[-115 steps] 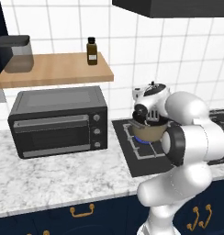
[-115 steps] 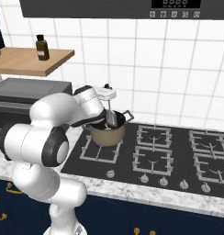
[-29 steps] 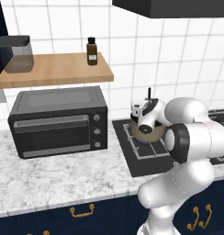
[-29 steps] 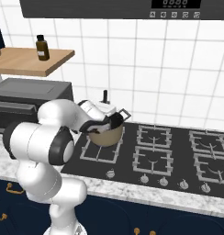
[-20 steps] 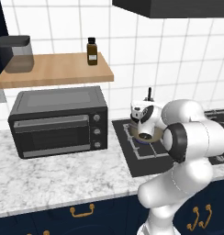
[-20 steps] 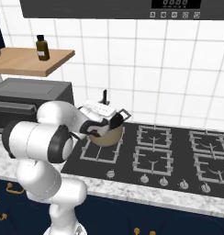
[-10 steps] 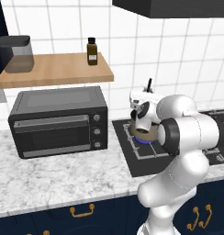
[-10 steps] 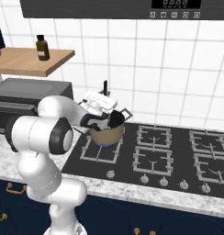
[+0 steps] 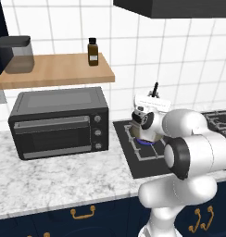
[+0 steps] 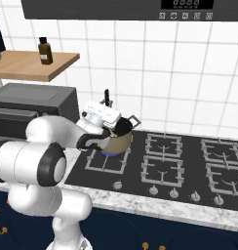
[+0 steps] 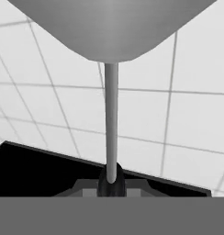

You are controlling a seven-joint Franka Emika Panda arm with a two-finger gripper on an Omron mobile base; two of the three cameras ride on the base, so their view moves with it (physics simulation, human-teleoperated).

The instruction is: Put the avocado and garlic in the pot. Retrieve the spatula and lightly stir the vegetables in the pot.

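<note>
Fingers of the gripper (image 11: 111, 183) pinch the base of the spatula (image 11: 111, 133), whose thin grey shaft runs up the hand view to a broad grey blade (image 11: 111, 27). It looks stiff and light but smooth, so a hold low on the handle seems wise against twisting. In the right base view its dark handle end (image 10: 107, 96) stands up above the pot (image 10: 118, 139), which sits on the rear left burner of the stove (image 10: 189, 166). Avocado and garlic cannot be made out. Just beside the stove stands a toaster oven (image 9: 59, 121), with a brown bottle (image 9: 92, 51) on the shelf (image 9: 54, 69) above; the tiled wall (image 10: 189, 78) sits close behind.
</note>
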